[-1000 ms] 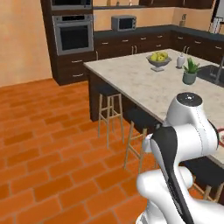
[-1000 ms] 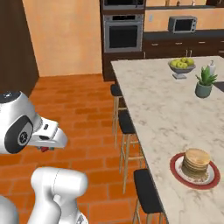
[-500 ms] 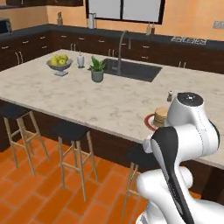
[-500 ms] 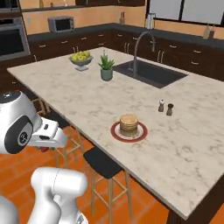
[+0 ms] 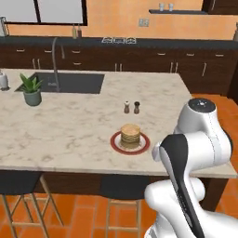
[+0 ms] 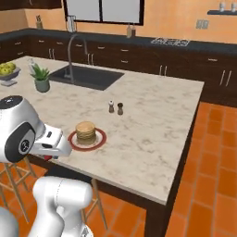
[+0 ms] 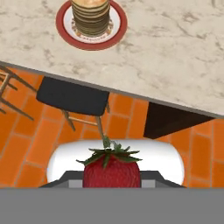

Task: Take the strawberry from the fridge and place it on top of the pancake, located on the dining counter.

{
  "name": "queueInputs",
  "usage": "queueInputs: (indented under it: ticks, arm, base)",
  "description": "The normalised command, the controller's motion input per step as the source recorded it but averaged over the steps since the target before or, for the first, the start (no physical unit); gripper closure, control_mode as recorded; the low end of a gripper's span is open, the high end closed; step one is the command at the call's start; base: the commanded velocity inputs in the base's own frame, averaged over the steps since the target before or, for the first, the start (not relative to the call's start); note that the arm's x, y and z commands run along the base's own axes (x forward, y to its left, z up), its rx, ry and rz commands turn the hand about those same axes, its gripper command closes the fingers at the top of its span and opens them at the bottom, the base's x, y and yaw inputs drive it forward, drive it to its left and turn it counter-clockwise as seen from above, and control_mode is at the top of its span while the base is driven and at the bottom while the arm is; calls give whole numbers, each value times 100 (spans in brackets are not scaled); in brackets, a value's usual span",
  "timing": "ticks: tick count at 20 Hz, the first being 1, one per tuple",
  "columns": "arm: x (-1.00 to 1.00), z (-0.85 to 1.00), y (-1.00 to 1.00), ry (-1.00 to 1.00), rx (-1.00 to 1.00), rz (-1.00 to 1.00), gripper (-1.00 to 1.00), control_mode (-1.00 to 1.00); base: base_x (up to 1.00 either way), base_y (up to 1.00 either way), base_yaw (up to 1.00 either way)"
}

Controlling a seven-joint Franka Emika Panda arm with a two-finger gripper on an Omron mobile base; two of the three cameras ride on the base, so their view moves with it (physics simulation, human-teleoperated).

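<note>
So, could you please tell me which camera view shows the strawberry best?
The hand view: the bright red strawberry with green leaves sits large, low in the centre. In the right base view, a small red speck under the hand seems to be it; the left base view settles nothing.

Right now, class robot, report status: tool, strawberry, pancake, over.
Tool shut on strawberry. Pancake stacked on red-rimmed plate, dining counter ahead. Nothing between them.

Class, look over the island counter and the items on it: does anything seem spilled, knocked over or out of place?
Nothing stands out. The pancake stack sits centred on its red-rimmed plate, the two shakers stand upright, and the potted plant is upright beside the sink.
</note>
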Motion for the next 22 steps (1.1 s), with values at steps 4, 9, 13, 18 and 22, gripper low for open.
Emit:
queueInputs:
  ticks: [4,9,13,18,22]
  arm:
    - [0,0,0,0,0,0,100,100]
    - [0,0,0,0,0,0,100,100]
    - [0,0,0,0,0,0,100,100]
    - [0,0,0,0,0,0,100,100]
    - [0,0,0,0,0,0,100,100]
  base:
    - [32,55,-35]
    - [9,63,-28]
    - [-3,44,-30]
    - [1,60,-36]
    - [28,39,-25]
